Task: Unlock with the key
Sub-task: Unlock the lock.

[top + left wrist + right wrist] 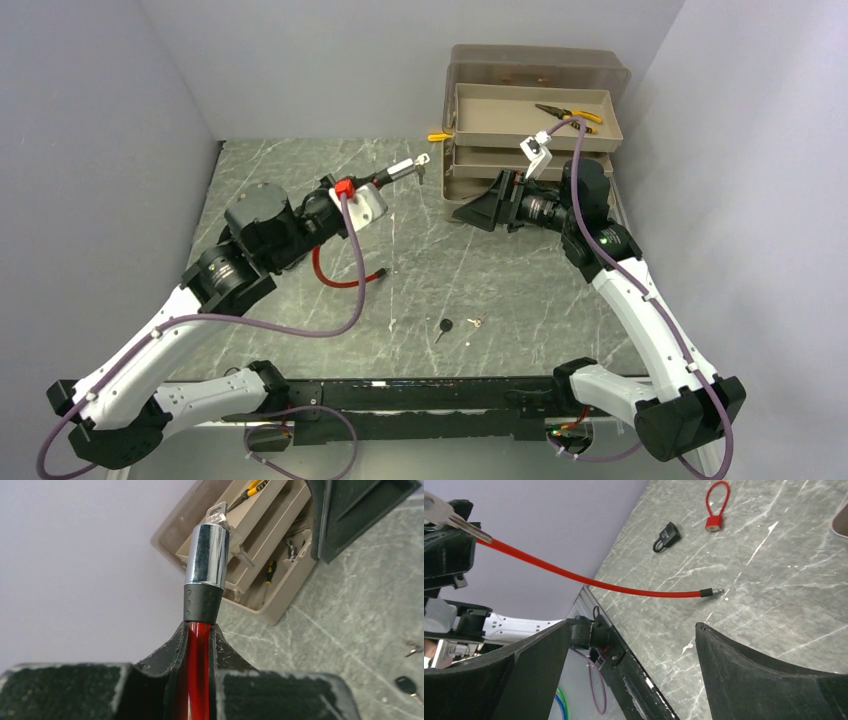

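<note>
The cable lock is up in the air over the table, near the stacked trays. The left gripper is pinched tight on its red cable, just under the black collar. The key sits in the far end of the chrome barrel.

The barrel looks hard, smooth and likely slippery, so the rubbery collar and the coated cable seem the better places to hold. The cable is springy rather than stiff. It droops in a long curve, and I'd expect the barrel to wag or roll if the key is twisted hard. The key is small, thin and light. I'd take it flat across its head and turn it gently.

The right gripper stands wide apart with nothing between its jaws, just beside the trays and facing the lock.

The right wrist view shows the cable's free end lying loose on the table, out of the barrel, so the lock may already be open. That view also shows a black padlock and a small red loop lock, which I can't find from overhead. The left wrist view gives the key close up. The overhead view shows two spare keys on the table and pliers in the top tray.
</note>
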`<state>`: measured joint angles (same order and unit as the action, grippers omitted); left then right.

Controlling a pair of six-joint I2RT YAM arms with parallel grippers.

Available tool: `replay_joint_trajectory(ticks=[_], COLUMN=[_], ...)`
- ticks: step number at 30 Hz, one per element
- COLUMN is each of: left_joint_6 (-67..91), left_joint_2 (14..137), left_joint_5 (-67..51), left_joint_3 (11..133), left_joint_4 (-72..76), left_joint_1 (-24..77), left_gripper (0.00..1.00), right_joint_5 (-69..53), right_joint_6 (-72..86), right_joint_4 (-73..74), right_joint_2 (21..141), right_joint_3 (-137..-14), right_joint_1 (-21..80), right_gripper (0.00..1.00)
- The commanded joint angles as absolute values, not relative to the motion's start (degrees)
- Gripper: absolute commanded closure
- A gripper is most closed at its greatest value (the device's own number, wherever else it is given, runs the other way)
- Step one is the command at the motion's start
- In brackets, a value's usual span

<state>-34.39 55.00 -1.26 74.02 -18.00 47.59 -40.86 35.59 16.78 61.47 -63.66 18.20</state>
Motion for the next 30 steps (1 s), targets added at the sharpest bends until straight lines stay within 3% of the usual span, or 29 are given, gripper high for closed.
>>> replay_joint_trajectory(ticks=[1,9,20,30], left_joint_6=[-23.3,-12.8,-5.8,-11.7], left_joint_2=[56.9,58.5,49.9,53.7], left_joint_5=[-4.3,-6.9,-9.3,-9.7], left_joint_3=[78.9,82.7,58.1,48.5], left_joint_4=[-12.7,-13.1,-16.7,-16.3], left_joint_1=[46.2,45.2,33.6,31.5], left_gripper=[1.00,1.00,1.00,0.98], right_joint_5=[-37.1,-34.0,-33.9,-34.0], right_joint_6=[33.2,31.3,31.9,31.1], right_joint_4=[18.1,21.1,18.8,18.6], right_joint_2=[60.2,58.9,57.5,57.7], right_joint_3=[-63.2,-63.2,-58.5,-55.7], right_joint_1=[18.1,18.1,18.2,18.2], right_gripper=[0.04,0.03,0.02,0.02])
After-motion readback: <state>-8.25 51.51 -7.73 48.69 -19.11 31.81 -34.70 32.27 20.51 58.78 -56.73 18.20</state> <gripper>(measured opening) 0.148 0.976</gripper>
